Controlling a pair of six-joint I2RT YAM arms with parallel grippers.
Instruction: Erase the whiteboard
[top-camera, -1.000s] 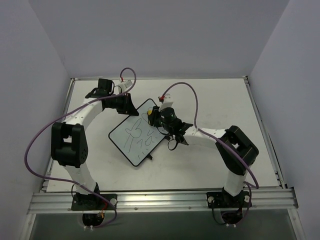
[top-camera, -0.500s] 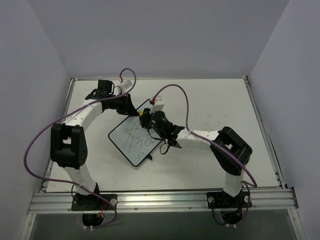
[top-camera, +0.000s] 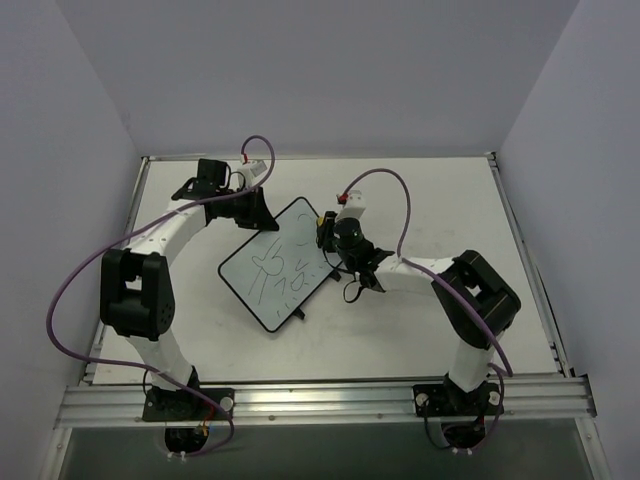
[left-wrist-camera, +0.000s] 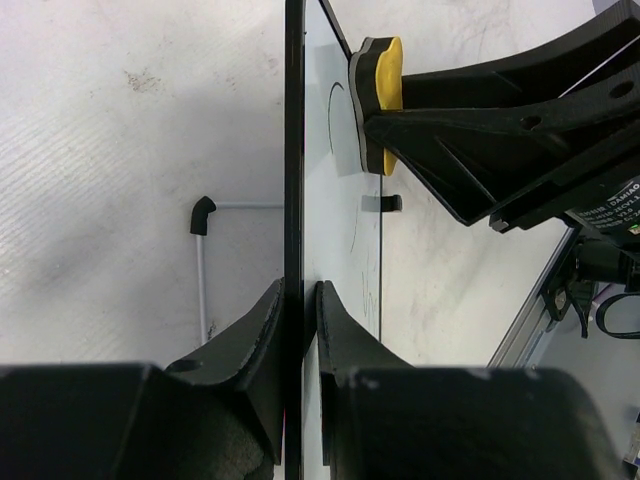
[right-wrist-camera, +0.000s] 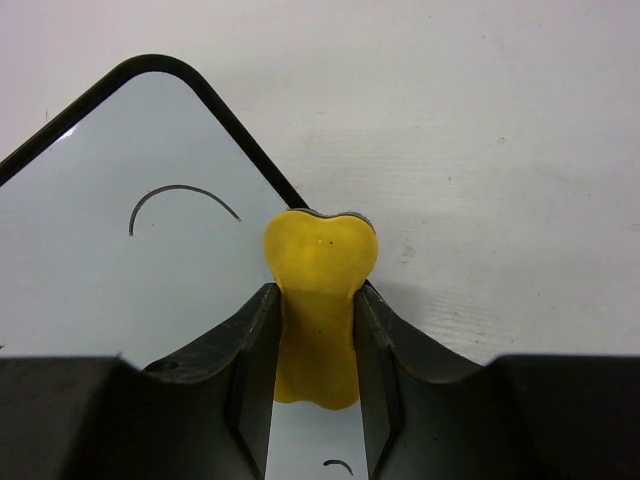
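White whiteboard (top-camera: 272, 278) clamped by my left gripper (top-camera: 258, 220), with a yellow eraser (top-camera: 318, 217) pinched in my right gripper (top-camera: 324, 228).
From the top camera, the board sat diagonally near the middle of the table (top-camera: 440, 200), dark marker scribbles across its face; my left gripper met its far left edge and my right one was at its far right edge. On the left wrist camera I saw the board edge-on, its black frame nipped between my two narrowly set fingers, and the eraser's pad lay against the white face further along. On the right wrist camera, my fingers were closed tight on the eraser's waist, its rounded head over the frame beside the board's rounded corner, a curved marker stroke just left of it.
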